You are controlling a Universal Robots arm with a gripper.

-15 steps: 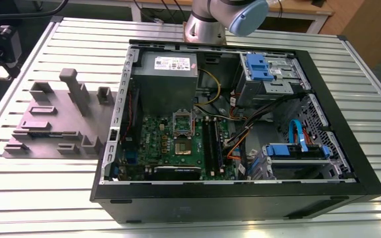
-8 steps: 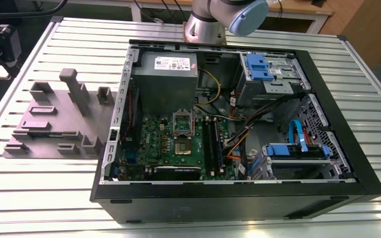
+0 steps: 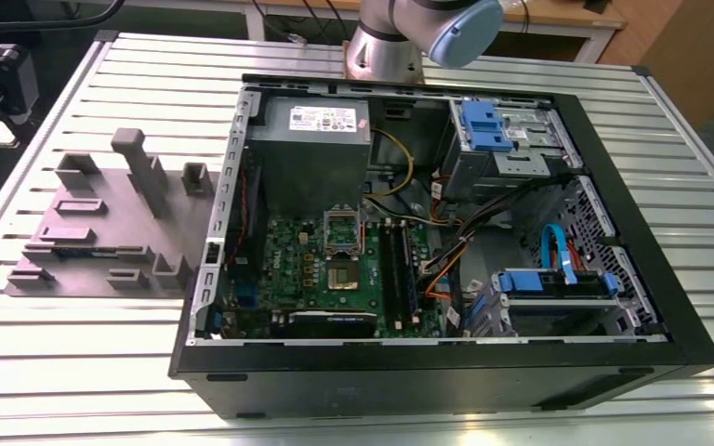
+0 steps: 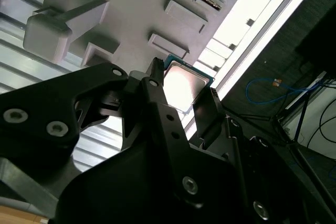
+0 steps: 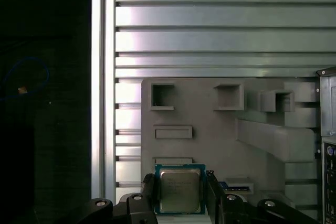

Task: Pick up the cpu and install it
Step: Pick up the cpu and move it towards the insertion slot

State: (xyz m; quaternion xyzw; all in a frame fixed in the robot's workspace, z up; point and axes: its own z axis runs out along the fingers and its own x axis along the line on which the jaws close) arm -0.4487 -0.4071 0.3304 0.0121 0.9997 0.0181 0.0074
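The cpu (image 5: 180,190) is a small square chip with a silver-grey top and a thin greenish rim. It sits between the two black fingers (image 5: 148,193) of my gripper (image 5: 180,195), which is shut on its opposite edges. In the second wrist view the cpu (image 4: 185,83) shows held at the fingertips of the gripper (image 4: 184,92), above the grey fixture block (image 4: 131,19). In the exterior view, the motherboard's cpu socket (image 3: 341,269) lies inside the open computer case (image 3: 456,362).
The grey fixture block (image 3: 97,223), with pockets and upright posts, stands on the slatted metal table (image 3: 85,372) at the exterior view's left of the case. Inside the case are a power supply (image 3: 313,139), blue drive cages (image 3: 494,125) and loose cables (image 3: 456,251). The table's edge (image 5: 102,77) runs beside the block.
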